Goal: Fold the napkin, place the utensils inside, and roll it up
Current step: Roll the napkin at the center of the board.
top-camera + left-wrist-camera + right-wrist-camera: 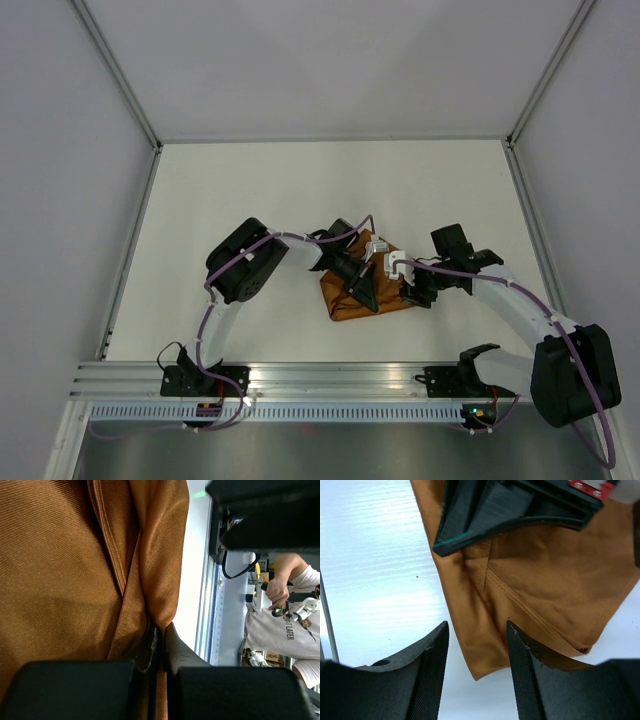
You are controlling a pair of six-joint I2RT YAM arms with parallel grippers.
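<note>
At napkin (345, 303) mid-fold, cloth is clamped by L gripper (160, 650), prob. to pin crease; R gripper (477, 672) is held jaws-apart at napkin edge.

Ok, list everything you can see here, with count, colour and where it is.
napkin: one, rust-orange, bunched mid-table between the grippers
knife: none visible
table: one, white, under everything
rail: one, silver, near edge, carrying both arm bases
walls: three, pale grey, around the table
person: one, white T-shirt, background of the left wrist view
left arm: one, black, reaching in from the left
right arm: one, black and white, reaching in from the right
left gripper: one, black, shut on a napkin fold
right gripper: one, black, open over the napkin's edge
</note>
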